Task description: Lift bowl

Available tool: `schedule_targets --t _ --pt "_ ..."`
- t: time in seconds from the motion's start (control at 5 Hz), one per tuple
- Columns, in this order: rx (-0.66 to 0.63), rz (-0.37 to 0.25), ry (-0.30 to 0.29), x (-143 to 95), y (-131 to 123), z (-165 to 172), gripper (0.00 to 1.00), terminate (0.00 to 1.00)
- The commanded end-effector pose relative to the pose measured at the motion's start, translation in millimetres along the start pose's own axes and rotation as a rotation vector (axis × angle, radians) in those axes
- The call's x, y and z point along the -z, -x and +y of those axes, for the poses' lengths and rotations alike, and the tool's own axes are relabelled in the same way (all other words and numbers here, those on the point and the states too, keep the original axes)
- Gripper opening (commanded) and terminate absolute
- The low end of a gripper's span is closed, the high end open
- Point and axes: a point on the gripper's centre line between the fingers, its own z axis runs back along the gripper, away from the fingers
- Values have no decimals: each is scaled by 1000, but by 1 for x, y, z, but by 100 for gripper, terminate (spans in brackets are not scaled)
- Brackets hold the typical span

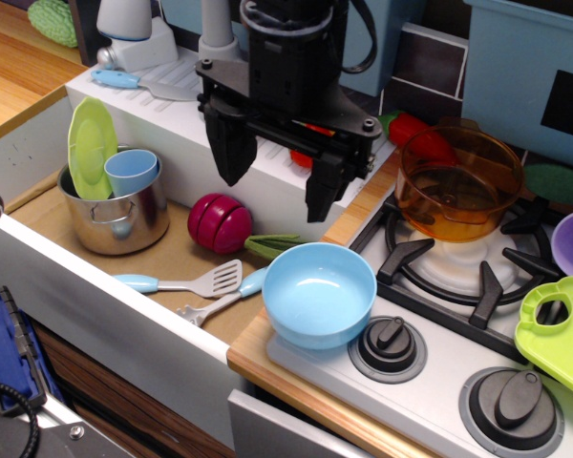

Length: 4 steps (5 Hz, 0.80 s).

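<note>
My end effector (279, 181) looks like matt black plastic with small metal screws. Below it the bowl (319, 293) is smooth, glossy light blue plastic that catches the light along its rim. The orange pot (458, 181) is clear, shiny plastic I can see through. The steel pot (124, 218) is polished metal with mirror-like reflections, holding a matt blue plastic cup (132, 172). The spatula (183, 282) has a dull grey, metal-looking blade. The stove knobs (390, 345) are matt dark plastic, and the tabletop (267, 367) edge shows smooth wood grain.
</note>
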Motion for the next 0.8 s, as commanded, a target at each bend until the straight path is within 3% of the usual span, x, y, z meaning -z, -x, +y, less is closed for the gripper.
schedule_targets --t 0.0,0.6 --pt "0 0 0 0 0 0 100 0" --pt "-42 -8 -15 39 1 -3 100 0"
